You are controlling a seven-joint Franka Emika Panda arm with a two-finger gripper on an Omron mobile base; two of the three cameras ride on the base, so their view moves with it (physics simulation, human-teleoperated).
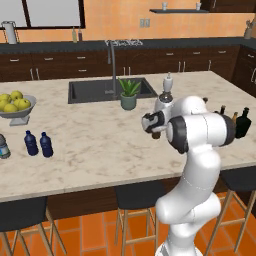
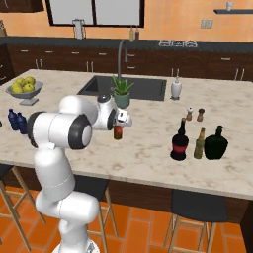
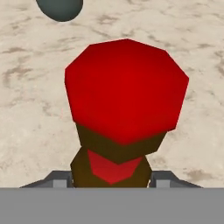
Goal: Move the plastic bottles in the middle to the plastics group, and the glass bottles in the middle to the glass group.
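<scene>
Standing on the marble island counter [image 1: 100,135] in the left base view are a bowl of yellow-green fruit [image 1: 16,104] at the left edge, two small dark blue bottles [image 1: 38,144] side by side in front of it, and a greyish clear bottle [image 1: 3,147] just beside them at the picture's edge. A potted plant [image 1: 129,94] sits by the sink [image 1: 95,90], and a white dispenser [image 1: 168,84] stands to its right. The robot's own white arm covers much of the right side, hiding most of the bottles there; a dark broad bottle [image 1: 243,123] peeks out past it. The gripper [image 1: 156,131] hangs over the counter's middle, with something brown below it, though the arm makes this hard to read.

From the right base view, the gripper [image 2: 118,127] is clamped on the slim brown bottle [image 2: 117,132], which stands upright just in front of the plant [image 2: 121,92]. Well to the right stand the round black bottle with a red label [image 2: 180,141], the slim amber bottle [image 2: 199,144] and the broad dark bottle [image 2: 216,143], close together. Two small shakers [image 2: 195,114] sit behind them.

Looking along the hand, the brown bottle's red cap [image 3: 126,89] is directly below, its brown body [image 3: 113,164] lodged between the two fingertips [image 3: 57,179], which press its sides.
</scene>
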